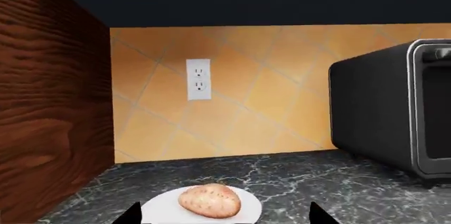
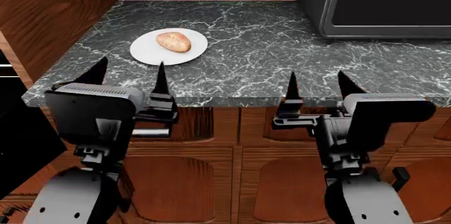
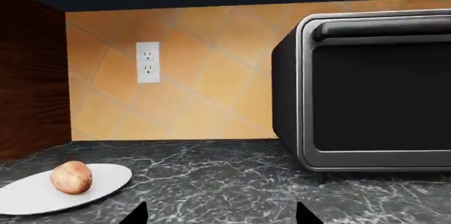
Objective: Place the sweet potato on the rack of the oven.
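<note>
Sweet potato (image 2: 173,42): one oval tuber, orange-brown speckled skin, lying on its side on the round white plate (image 2: 147,54), near the plate's middle. Also seen in the left wrist view (image 1: 210,201) and the right wrist view (image 3: 71,177), resting on the plate in both.

Plate: flat on the dark marbled countertop (image 2: 282,55), toward the wooden side panel (image 2: 49,7), well apart from the black grey-trimmed box appliance (image 2: 381,2).

Box appliance: stands on the countertop on the far side from the plate, against the orange tiled wall (image 3: 204,76); door shut, dark window.

Wall outlet (image 1: 198,79): white, double socket, on the tiled wall behind the plate.

Left gripper (image 2: 127,73): fingers spread wide, holding nothing, at the countertop's front edge, on the near side of the plate and apart from it.

Right gripper (image 2: 317,86): fingers spread wide, holding nothing, at the countertop's front edge, well apart from the plate, on the appliance's side.

Cabinet doors (image 2: 176,182): brown wood, under the countertop, behind both arms.
</note>
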Available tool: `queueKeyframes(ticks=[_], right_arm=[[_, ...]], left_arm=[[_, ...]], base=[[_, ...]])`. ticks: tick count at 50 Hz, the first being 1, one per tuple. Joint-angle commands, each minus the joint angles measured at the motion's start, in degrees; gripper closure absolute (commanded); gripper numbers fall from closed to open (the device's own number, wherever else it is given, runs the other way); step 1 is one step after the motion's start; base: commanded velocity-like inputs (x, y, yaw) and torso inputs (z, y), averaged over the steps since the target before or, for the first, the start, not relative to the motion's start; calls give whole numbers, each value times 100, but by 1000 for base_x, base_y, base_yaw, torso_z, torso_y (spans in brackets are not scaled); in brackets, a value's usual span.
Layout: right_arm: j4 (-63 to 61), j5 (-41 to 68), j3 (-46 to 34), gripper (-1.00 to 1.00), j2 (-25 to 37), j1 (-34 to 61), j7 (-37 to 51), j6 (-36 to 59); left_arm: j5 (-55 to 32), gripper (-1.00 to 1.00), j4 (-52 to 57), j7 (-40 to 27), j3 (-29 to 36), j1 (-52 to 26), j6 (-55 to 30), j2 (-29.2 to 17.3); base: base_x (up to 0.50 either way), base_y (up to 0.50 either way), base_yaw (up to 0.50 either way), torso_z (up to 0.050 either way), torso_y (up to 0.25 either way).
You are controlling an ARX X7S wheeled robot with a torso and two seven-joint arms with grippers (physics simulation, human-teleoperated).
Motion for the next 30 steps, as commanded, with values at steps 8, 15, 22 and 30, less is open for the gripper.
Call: queueKeyframes(ticks=[8,15,22,30], right_arm=[[330,691,94,-100,-57,3131,-250,959],[2356,250,-358,-100,-137,4361,-410,-76],[5315,165,-635,-100,-467,5522,-917,-1721],[9654,4284,-4511,-100,-611,7561,-984,-4285]], left_arm=[[-291,-100,-642,889,324,-3339,-421,-620],[242,-100,-2042,519,505,-4318,-79,-459],[394,-100,-3343,513,621,-5042,381,-362],[470,-100,-4515,405,512,-5606,897,-334]], base=[[0,0,0,0,0],[0,0,0,0,0],[0,0,0,0,0],[0,0,0,0,0]])
